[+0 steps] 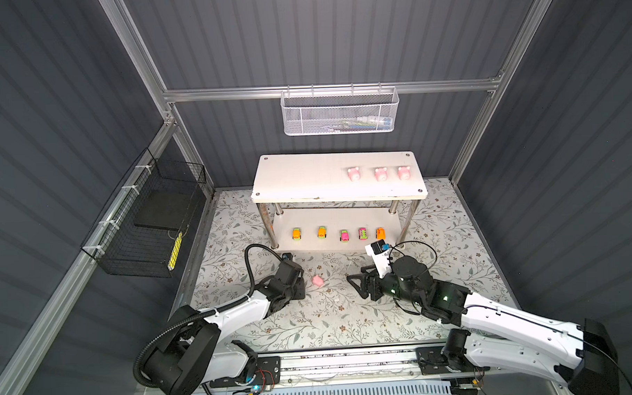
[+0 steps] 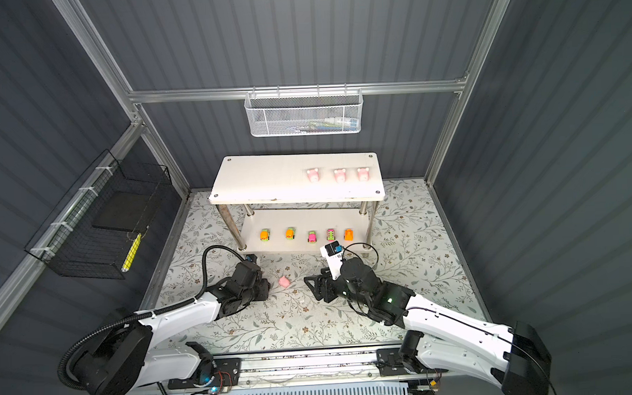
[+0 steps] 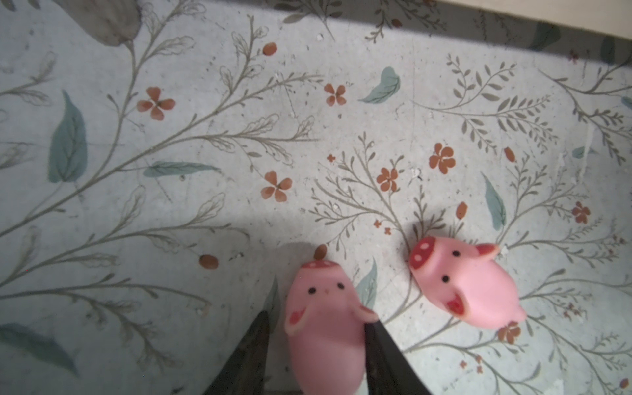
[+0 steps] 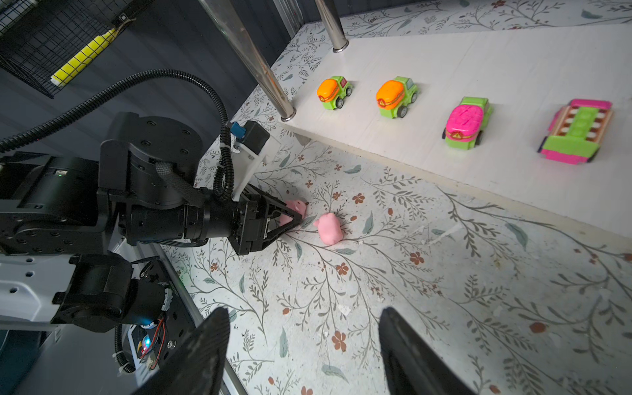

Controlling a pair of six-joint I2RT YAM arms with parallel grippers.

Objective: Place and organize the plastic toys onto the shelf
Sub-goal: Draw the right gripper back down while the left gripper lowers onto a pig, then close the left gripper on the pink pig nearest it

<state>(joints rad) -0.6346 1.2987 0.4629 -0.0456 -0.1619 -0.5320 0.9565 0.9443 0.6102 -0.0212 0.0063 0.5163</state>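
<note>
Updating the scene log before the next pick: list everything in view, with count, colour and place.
shelf: one, white boards on metal legs, back of mat
pigs on shelf: three, pink, top board, right half
cars: five, orange, green and pink, row on lower board
floor pigs: two, pink, on mat before the shelf
white mesh basket: one, rear rail
black wire basket: one, left wall, yellow item inside
mat: one, floral, covering the floor
left claw: one, black, straddling one floor pig
right claw: one, black, open, empty, above mat

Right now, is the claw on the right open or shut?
Open: the right claw has its fingers wide apart, only floral mat between them.
</note>
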